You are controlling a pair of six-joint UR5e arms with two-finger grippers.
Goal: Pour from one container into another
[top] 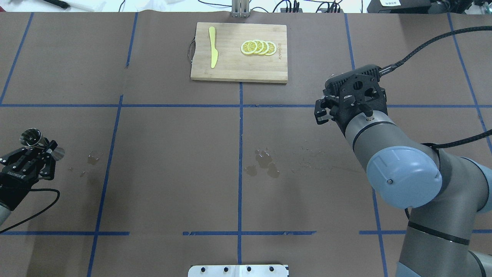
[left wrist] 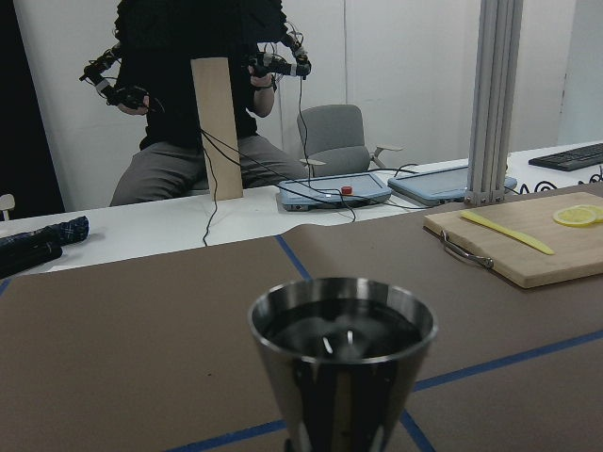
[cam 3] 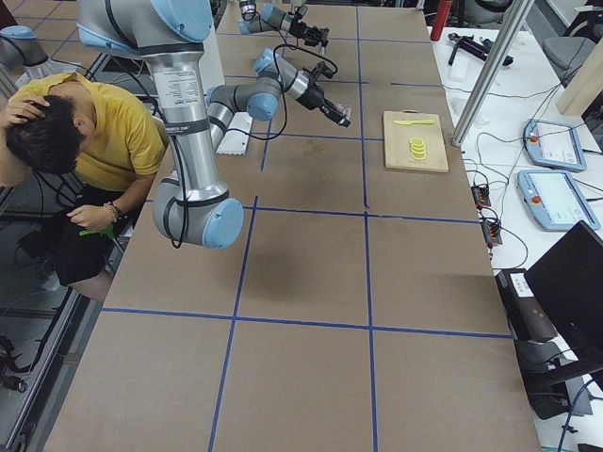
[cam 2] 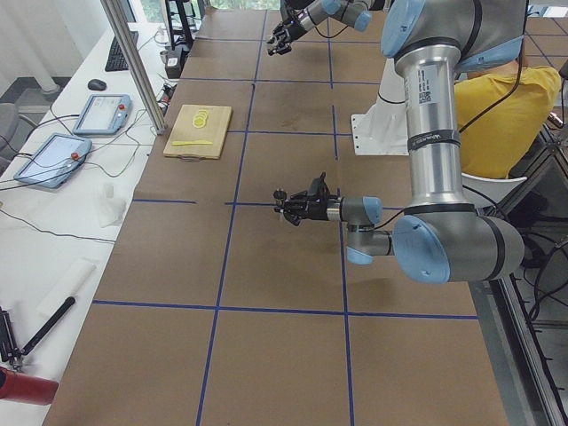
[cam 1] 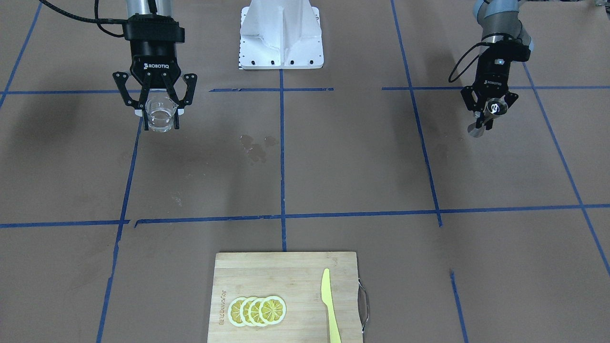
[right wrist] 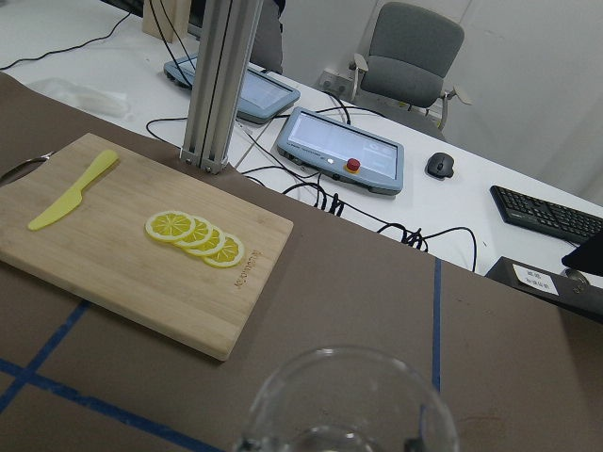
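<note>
My right gripper (cam 1: 160,110) is shut on the clear glass cup (cam 1: 160,116) and holds it upright above the brown table. In the right wrist view only the cup's rim (right wrist: 350,403) shows at the bottom edge. From overhead the cup is hidden under the right wrist (top: 351,94). My left gripper (cam 1: 491,116) is shut on the waist of the steel jigger (cam 1: 495,107), far off at the other side of the table. The jigger (top: 32,136) sticks out past the left fingers, and its open upper cone (left wrist: 343,339) shows in the lower middle of the left wrist view.
A wooden cutting board (top: 230,71) at the table's far edge carries lemon slices (top: 258,47) and a yellow knife (top: 213,52). Wet spots (top: 264,163) mark the table's middle, and smaller ones (top: 93,157) lie near the left gripper. The white robot base (cam 1: 281,35) stands between the arms.
</note>
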